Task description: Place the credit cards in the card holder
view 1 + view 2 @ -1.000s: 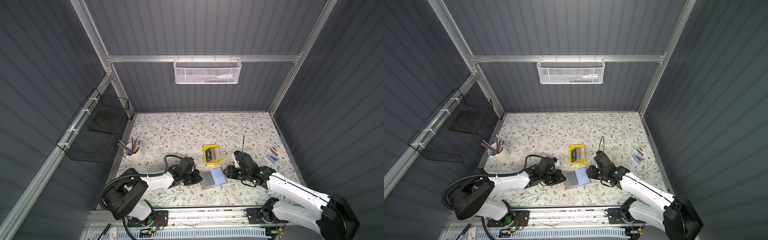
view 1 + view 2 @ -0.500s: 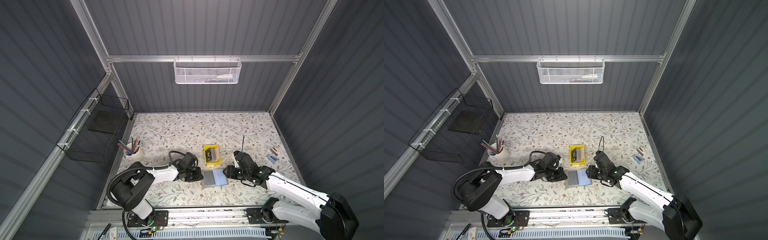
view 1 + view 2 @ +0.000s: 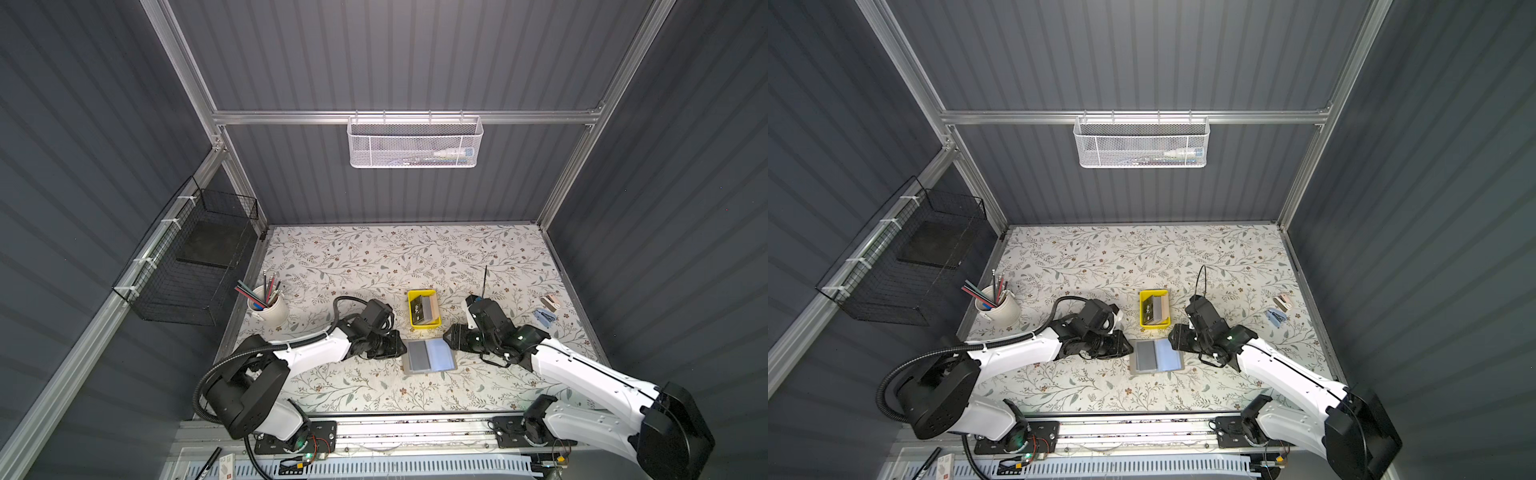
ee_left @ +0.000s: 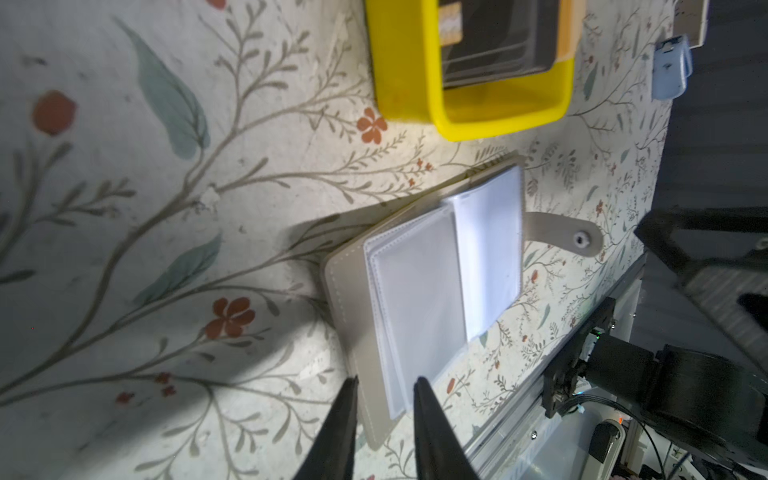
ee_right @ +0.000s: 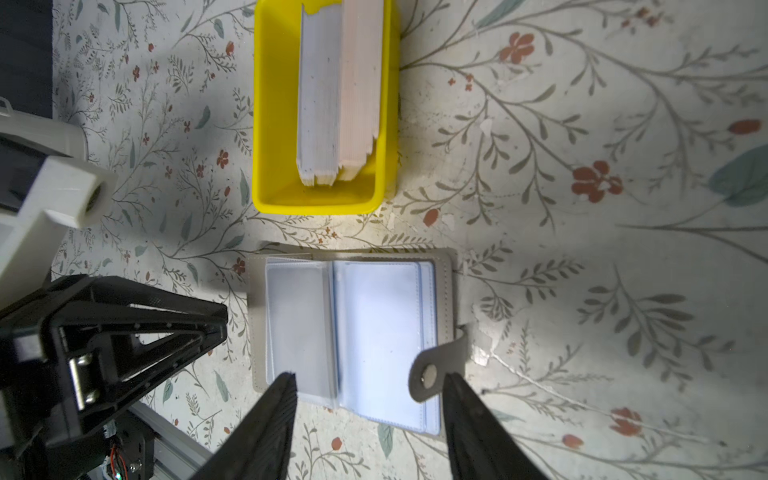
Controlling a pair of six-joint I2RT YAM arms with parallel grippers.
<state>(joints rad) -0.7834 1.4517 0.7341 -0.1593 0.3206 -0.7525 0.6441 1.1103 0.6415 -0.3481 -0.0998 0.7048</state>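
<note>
While card holder [image 3: 430, 356] lies open, sleeves empty, credit cards [image 3: 423, 311] sit in yellow tray [image 3: 424, 324]; left gripper [image 4: 384, 380] narrowly parted at its edge, right gripper [image 5: 369, 376] wide, empty.

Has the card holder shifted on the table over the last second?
Yes. The card holder lies open just below the yellow tray, turned slightly clockwise from before.

I find the flat grey leather-like card holder [image 5: 374, 324] lying open, bluish sleeves up, its snap tab [image 5: 432, 374] curled up just ahead of my right fingers [image 5: 266, 432], its opposite edge at my left fingers [image 4: 432, 436]. The black and tan credit cards [image 3: 423, 311] stand stacked on edge beyond both.
</note>
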